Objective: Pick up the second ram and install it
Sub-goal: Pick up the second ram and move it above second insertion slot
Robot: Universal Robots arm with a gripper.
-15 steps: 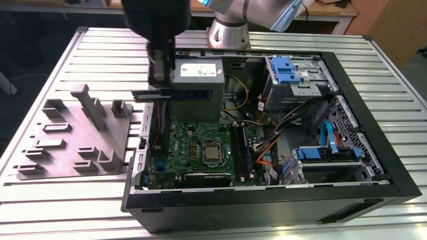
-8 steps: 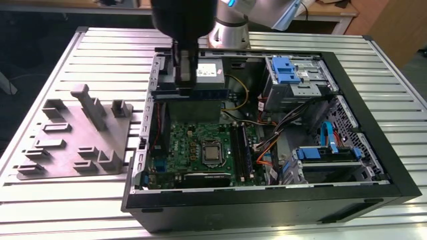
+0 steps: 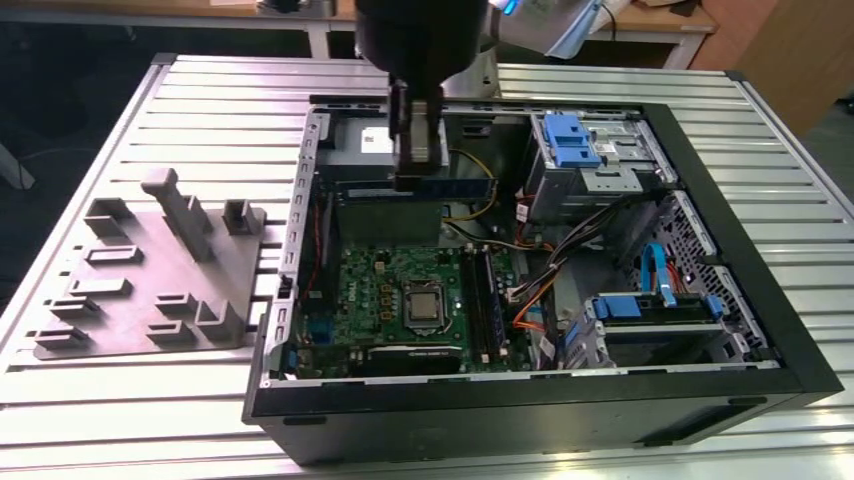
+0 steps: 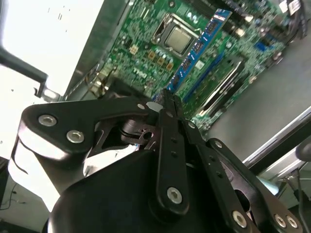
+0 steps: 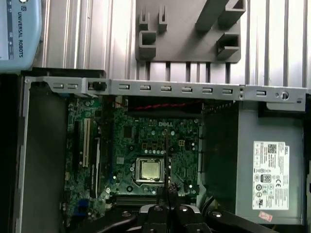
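The pincer (image 3: 416,172) is clamped on the second ram (image 3: 461,187), holding it level inside the open computer case (image 3: 534,410), above the far end of the motherboard (image 3: 380,290). A grey tray (image 3: 147,290) lies on the desk (image 3: 120,400), at the exterior view's left.
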